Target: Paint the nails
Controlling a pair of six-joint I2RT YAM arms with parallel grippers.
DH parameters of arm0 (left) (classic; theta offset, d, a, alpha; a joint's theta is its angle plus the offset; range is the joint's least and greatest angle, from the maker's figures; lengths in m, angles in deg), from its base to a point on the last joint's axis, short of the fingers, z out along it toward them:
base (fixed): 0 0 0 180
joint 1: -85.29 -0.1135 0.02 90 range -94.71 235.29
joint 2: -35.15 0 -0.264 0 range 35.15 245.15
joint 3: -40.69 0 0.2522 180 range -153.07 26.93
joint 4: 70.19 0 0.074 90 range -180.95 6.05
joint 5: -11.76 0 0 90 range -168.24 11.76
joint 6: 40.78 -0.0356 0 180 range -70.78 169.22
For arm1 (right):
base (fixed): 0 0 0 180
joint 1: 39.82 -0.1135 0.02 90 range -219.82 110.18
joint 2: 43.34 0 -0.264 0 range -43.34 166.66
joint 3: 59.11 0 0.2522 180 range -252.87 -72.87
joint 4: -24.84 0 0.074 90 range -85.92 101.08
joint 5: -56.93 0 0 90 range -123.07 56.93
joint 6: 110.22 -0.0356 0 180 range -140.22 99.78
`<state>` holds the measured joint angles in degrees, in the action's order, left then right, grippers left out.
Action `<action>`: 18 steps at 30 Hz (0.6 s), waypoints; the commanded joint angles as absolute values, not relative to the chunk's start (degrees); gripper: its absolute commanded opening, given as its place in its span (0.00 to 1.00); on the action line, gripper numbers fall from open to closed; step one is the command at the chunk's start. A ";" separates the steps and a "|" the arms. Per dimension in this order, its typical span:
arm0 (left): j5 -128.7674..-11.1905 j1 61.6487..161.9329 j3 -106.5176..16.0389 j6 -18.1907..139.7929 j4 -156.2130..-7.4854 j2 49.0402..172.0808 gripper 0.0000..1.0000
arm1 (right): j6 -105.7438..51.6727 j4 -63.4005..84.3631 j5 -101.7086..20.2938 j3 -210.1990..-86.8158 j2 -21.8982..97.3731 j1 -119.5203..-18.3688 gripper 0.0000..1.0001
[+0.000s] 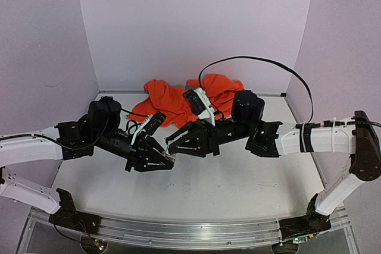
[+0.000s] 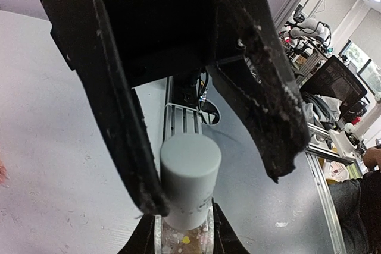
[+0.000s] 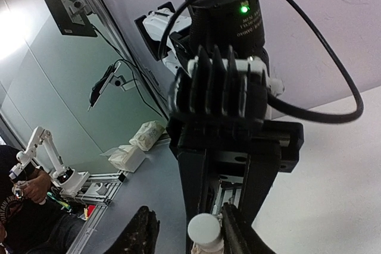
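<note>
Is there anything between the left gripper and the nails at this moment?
The nails do not show, only the orange sleeve behind both arms. In the top view the right gripper, open around the cap of the small white bottle, lies beside the left gripper, not between it and that sleeve.

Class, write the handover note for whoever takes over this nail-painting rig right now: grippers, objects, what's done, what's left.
Left gripper: jaws shut on the small bottle, mid-table.
Right gripper: jaws open around the cap, one touching it, the other apart.
Orange sleeve: at the back of the table; the nails show in no view.
Done: bottle gripped, cap still on.
Left: remove the cap, paint the nails.
</note>
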<state>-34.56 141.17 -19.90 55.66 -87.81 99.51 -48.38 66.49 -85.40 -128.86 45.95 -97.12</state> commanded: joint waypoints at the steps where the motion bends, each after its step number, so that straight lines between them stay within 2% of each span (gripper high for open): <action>1: -32.10 141.36 -23.28 55.70 -84.21 100.13 0.00 | -49.82 72.94 -89.75 -133.04 47.09 -97.16 0.34; 3: -32.18 141.37 -23.43 55.51 -84.21 100.41 0.00 | -49.92 72.95 -90.24 -133.37 47.67 -97.19 0.26; 10: -35.17 141.32 -23.33 54.43 -84.16 99.90 0.00 | -50.13 72.66 -90.59 -133.34 48.45 -97.20 0.15; 12: -37.43 141.34 -23.25 54.15 -84.22 99.29 0.00 | -49.92 71.77 -89.70 -133.30 48.47 -97.17 0.02; 13: -40.37 141.36 -23.12 54.25 -84.17 98.88 0.00 | -49.53 70.52 -88.58 -133.26 48.31 -97.18 0.00; 15: -50.63 141.37 -22.73 55.04 -84.30 97.94 0.00 | -48.14 66.79 -83.13 -133.13 47.54 -97.55 0.00; 16: -60.30 141.37 -22.28 56.16 -85.21 97.30 0.00 | -46.98 63.34 -76.85 -133.08 46.80 -98.00 0.00; 18: -82.43 141.29 -21.60 61.34 -89.15 96.95 0.00 | -44.40 54.12 -54.23 -133.83 45.01 -100.99 0.00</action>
<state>-45.33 141.96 -20.29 55.70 -89.06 99.25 -47.57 65.73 -80.33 -130.89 48.34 -96.63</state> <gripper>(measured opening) 0.224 0.143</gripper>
